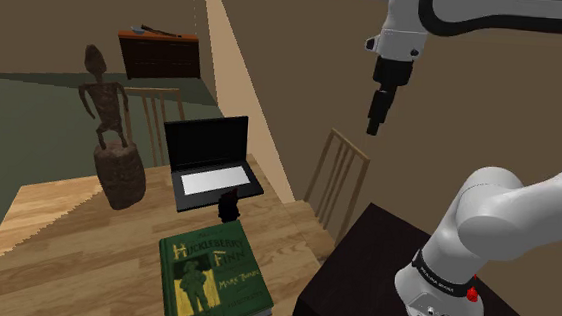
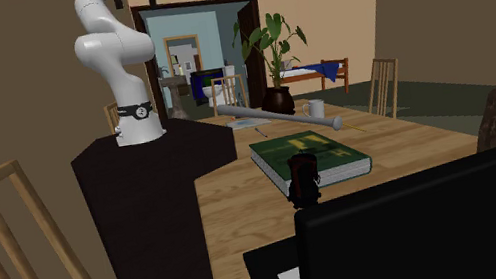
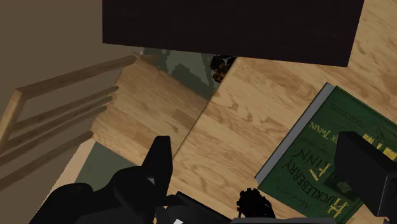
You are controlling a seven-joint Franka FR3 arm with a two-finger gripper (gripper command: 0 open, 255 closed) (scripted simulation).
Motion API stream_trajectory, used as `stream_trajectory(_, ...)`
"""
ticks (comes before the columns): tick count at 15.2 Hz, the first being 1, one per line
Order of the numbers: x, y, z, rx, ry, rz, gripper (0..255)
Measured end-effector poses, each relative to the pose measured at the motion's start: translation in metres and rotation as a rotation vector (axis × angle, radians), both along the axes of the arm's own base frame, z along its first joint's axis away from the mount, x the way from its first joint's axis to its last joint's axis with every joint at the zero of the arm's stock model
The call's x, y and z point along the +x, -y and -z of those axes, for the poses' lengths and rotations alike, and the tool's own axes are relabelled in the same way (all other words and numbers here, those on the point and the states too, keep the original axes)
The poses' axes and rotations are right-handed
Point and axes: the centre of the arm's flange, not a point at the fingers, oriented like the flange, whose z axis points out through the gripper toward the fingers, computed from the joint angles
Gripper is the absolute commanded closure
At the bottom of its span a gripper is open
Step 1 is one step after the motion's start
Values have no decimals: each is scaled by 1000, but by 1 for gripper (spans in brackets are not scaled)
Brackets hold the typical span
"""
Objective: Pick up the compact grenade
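Shoulder view puts the gripper high above the desk, spread wide and empty, while the dark grenade stands untouched between laptop and green book, so approach and grasp both remain.

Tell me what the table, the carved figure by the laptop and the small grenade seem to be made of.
Table: wood, in light planks with clear grain and a matte finish.
Carved figure: probably wood, though its rough, mottled brown surface could also be stone.
Grenade: dark, nearly black and dull. It could be metal or plastic; I cannot tell.
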Motion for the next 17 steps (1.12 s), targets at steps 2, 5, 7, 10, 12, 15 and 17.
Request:
stream_trajectory(2, 5, -3, 3, 0, 1, 8, 0)
stream_trajectory(5, 22, -19, 27, -3, 4, 51, 0)
stream_trajectory(7, 37, -31, 45, -4, 7, 84, 0)
stream_trajectory(10, 56, -45, 71, -7, 13, 135, 0)
stream_trajectory(12, 74, -57, 91, -8, 16, 169, 0)
stream_trajectory(15, 97, -68, 117, -11, 22, 221, 0)
stream_trajectory(17, 115, -78, 137, -12, 26, 255, 0)
